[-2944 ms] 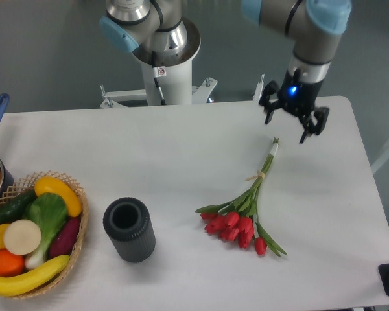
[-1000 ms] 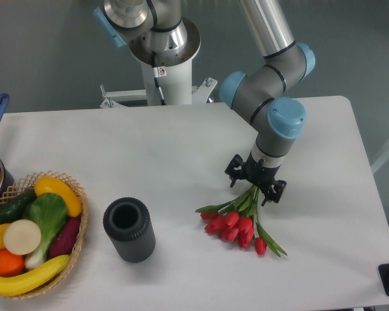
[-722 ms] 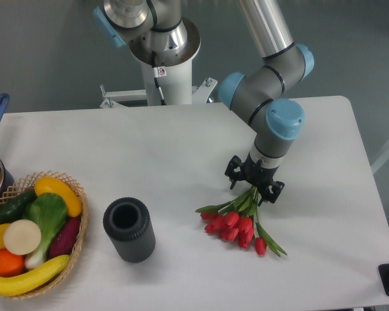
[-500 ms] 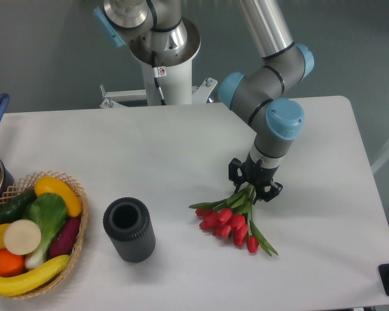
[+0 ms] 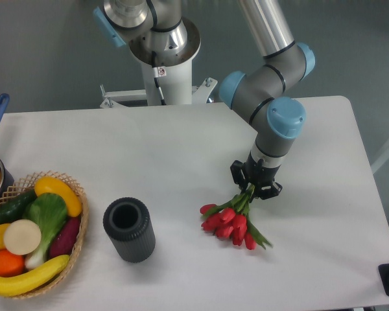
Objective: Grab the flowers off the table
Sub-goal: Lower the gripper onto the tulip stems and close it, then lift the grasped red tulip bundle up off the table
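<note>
Matt white table (image 5: 149,149); woven wicker basket (image 5: 80,223); matt black ribbed cylinder (image 5: 129,229); glossy plastic-looking flowers (image 5: 230,221); smooth grey-and-blue arm (image 5: 272,103).

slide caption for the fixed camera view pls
Pincer shut on the flowers above the white table.

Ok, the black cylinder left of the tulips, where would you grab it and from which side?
Take the black cylinder from straight above, jaws spanning its round body just below the rim, or with one finger inside the open top. It stands upright with clear table all round; the wicker basket sits apart on one side, the flowers on the other. The gripper is now shut on their stems.
</note>
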Controlling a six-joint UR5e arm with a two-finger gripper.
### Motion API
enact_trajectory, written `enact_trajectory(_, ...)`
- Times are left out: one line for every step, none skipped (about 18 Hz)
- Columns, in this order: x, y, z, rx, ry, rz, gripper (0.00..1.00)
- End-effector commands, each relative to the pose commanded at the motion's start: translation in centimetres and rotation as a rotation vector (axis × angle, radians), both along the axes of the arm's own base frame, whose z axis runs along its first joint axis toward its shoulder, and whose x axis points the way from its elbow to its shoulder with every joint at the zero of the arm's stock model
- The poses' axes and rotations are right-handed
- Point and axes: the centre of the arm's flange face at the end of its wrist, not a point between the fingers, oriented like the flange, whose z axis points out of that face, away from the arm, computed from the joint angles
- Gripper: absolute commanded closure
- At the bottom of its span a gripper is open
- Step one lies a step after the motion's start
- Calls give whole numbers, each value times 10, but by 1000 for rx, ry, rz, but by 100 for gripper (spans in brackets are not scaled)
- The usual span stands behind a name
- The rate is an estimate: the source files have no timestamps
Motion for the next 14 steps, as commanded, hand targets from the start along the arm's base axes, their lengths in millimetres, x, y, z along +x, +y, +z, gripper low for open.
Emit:
enact_trajectory(0, 1, 0, 1, 1, -2, 69)
enact_trajectory(0, 1, 0, 1, 1, -2, 69)
enact_trajectory(-1, 0, 2, 2, 4, -2, 69)
enact_trajectory(-1, 1, 4, 5, 7, -2, 68)
enact_trajectory(-3, 1, 7, 9, 16, -3, 68)
enact_trajectory(-6, 1, 12, 12, 27, -4, 68)
enact_trajectory(-8, 2, 25, 24, 50, -7, 68)
enact_trajectory(-9, 2, 44, 38, 77, -6, 68)
enact_trajectory(-10, 2, 60, 56, 98, -4, 68)
enact_trajectory(-12, 1, 75, 74, 122, -3, 68)
enact_trajectory(-10, 5, 88, 104, 133, -8, 68)
enact_trajectory(-10, 9, 104, 162, 136, -12, 68)
enact_trajectory(-9, 13, 123, 232, 135, -12, 68)
enact_trajectory(-5, 17, 139, 296, 131, -21, 68)
